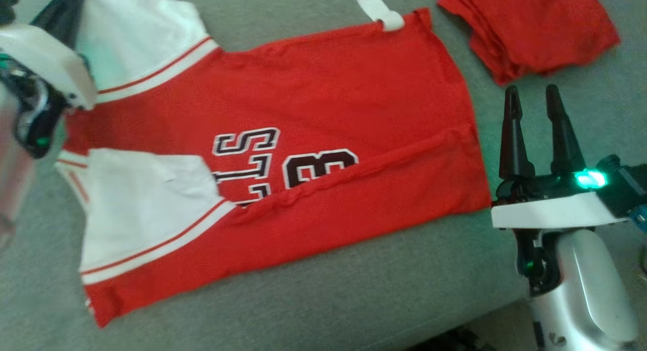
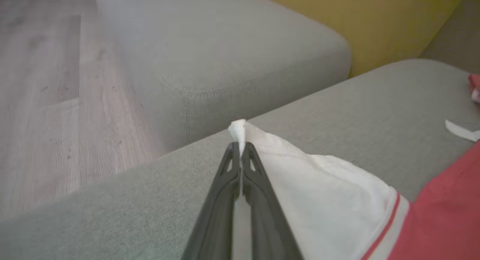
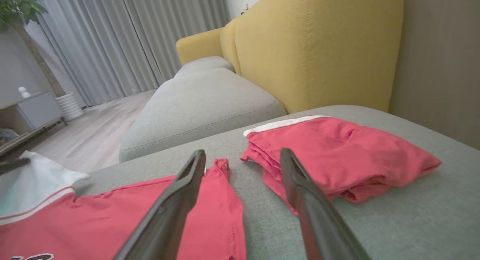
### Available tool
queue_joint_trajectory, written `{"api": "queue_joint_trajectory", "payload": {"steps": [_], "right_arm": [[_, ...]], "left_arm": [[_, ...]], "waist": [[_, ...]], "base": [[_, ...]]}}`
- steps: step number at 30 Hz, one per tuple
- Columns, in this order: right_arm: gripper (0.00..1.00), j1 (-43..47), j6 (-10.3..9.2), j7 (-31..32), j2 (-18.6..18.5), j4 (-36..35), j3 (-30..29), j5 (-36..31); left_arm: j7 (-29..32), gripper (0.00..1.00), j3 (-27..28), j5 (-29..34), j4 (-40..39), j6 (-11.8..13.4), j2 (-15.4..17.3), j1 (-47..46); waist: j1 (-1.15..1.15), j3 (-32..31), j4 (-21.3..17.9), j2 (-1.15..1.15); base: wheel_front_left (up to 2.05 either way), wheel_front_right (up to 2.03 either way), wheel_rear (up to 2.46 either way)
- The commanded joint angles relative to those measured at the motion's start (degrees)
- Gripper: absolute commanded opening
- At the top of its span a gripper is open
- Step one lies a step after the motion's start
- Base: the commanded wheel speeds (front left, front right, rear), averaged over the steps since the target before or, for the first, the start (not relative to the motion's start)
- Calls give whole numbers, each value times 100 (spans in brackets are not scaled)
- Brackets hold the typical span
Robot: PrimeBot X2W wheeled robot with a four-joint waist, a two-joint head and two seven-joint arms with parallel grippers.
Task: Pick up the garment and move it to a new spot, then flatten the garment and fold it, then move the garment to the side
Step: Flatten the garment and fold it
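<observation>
**A:** How is the left pincer [image 2: 240, 149] found?

**B:** Clenched on the corner of the white sleeve [image 2: 318, 185]. The right pincer [image 1: 532, 93] is released, with nothing held, just beside the hem of the garment [image 1: 313, 103].

**A:** And where is the garment laid?

**B:** It is spread on the grey cushion [image 1: 354, 290], with its near long edge turned in over the number. A folded red cloth [image 1: 530, 27] is seen beyond the hem, apart from it.

**A:** Which step is judged to be in hand?

**B:** The fold. One side looks done, and the far sleeve is gripped for turning in.

**A:** What is called for next?

**B:** The sleeve should be carried across the red body and laid flat. The far hem may need to be taken by the right pincer, so that the edge is kept straight.
</observation>
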Motion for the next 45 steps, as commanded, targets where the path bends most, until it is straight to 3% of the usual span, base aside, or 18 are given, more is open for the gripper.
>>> {"api": "queue_joint_trajectory", "payload": {"steps": [1, 6, 13, 18, 27, 38, 39, 40, 45], "right_arm": [[100, -91, -4, -60, -39, -107, 28, -134], [100, -232, -4, 431, -39, 47, -393, -844], [100, -768, -4, 1717, -39, 512, -983, -1523], [100, -1334, -4, 2486, -100, 1126, -1299, -1873], [100, -2340, -4, 3129, -387, 2821, -1896, -2246], [100, -3191, -4, 2994, -508, 4108, -2359, -2862], [37, -3244, -4, 3009, -529, 4228, -2362, -2895], [0, -3292, -4, 3006, -544, 4324, -2356, -2934], [0, -3524, -4, 2777, -572, 4568, -2215, -2962]], "left_arm": [[-305, 0, 166, 14, -167, 9, 126, -107], [-1156, 0, 10, 195, -504, 9, -195, 132], [-1493, 0, -268, 117, -1462, 40, -299, 849], [-1551, 0, -419, 187, -2207, 267, -293, 1286], [-1428, 0, -628, 320, -3088, 625, -246, 1628], [-1334, 0, -635, 353, -3290, 711, -229, 1501], [-1323, 0, -633, 353, -3278, 716, -229, 1484], [-1315, 0, -629, 353, -3261, 724, -229, 1466], [-1314, 0, -545, 349, -3133, 835, -201, 1385]], "waist": [[0, -304, 360, 0], [0, -683, 988, 0], [0, -1024, 1759, 0], [0, -1064, 2113, 0], [0, -889, 2398, 0], [0, -608, 2469, 0], [0, -601, 2471, 0], [0, -599, 2468, 0], [0, -628, 2386, 0]], "base": [[0, 0, 0], [0, 0, 0], [0, 0, 0], [0, 0, 0], [0, 0, 0], [0, 0, 0], [0, 0, 0], [0, 0, 0], [0, 0, 0]]}}
